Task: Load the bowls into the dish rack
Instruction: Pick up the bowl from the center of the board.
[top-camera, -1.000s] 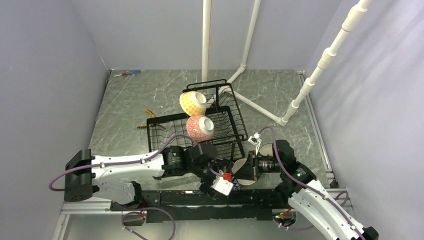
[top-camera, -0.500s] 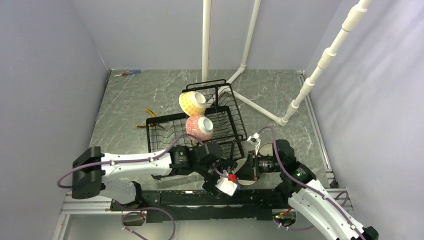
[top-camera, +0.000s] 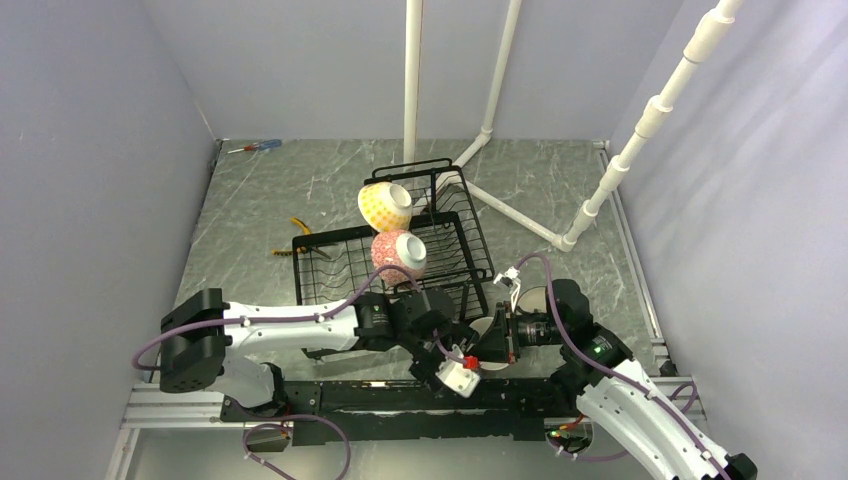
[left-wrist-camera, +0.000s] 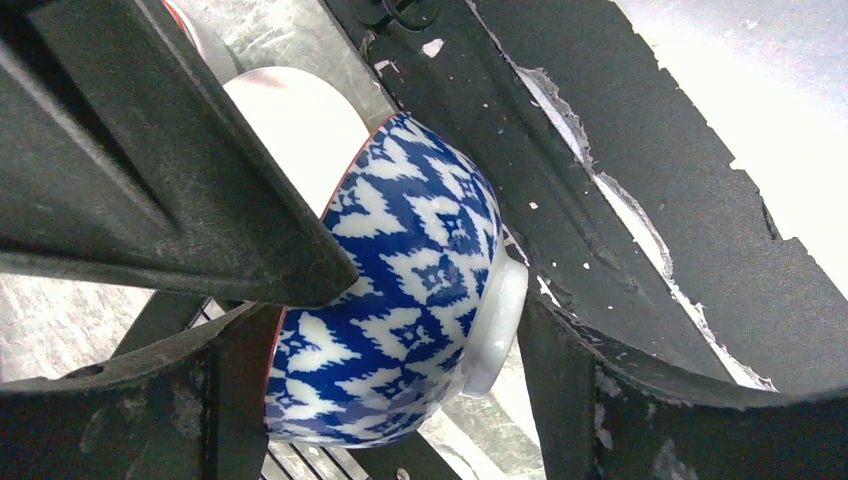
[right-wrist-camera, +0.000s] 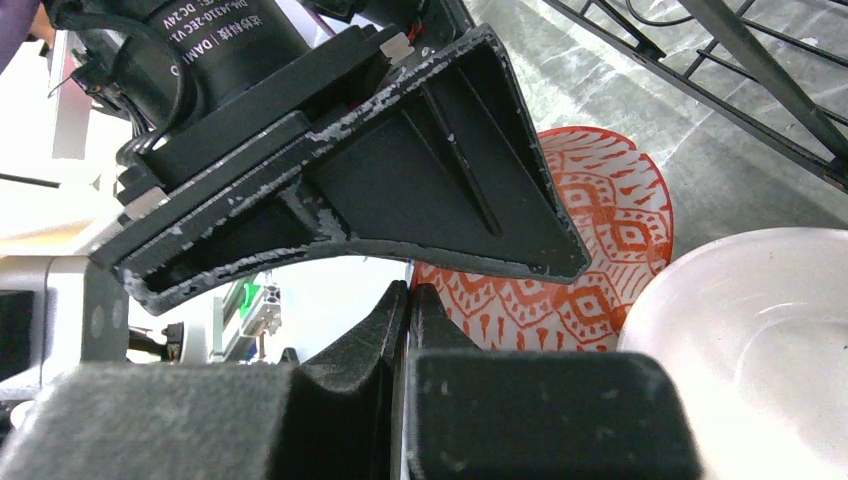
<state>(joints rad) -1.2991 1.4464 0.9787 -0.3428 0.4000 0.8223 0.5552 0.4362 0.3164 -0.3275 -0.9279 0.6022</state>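
My right gripper (right-wrist-camera: 408, 300) is shut on the rim of a blue-white zigzag bowl (left-wrist-camera: 410, 260), holding it on edge just in front of the dish rack (top-camera: 455, 235). My left gripper (left-wrist-camera: 395, 330) is open and straddles this bowl. One finger sits at the red-lined rim and the other beside the white foot ring. In the top view both grippers meet near the front edge, left gripper (top-camera: 468, 352) and right gripper (top-camera: 497, 338). A yellow dotted bowl (top-camera: 385, 205) and a pink-red bowl (top-camera: 400, 255) lean in the black wire rack.
An orange-patterned bowl (right-wrist-camera: 610, 230) and a white bowl (right-wrist-camera: 760, 340) lie on the marble table beside the rack's front corner. A screwdriver (top-camera: 255, 146) lies at the far left. White pipe legs (top-camera: 520, 215) stand behind and to the right of the rack.
My left arm has come down a little, bringing its fingers around the bowl that the right gripper holds. The right arm and the racked bowls have stayed put.
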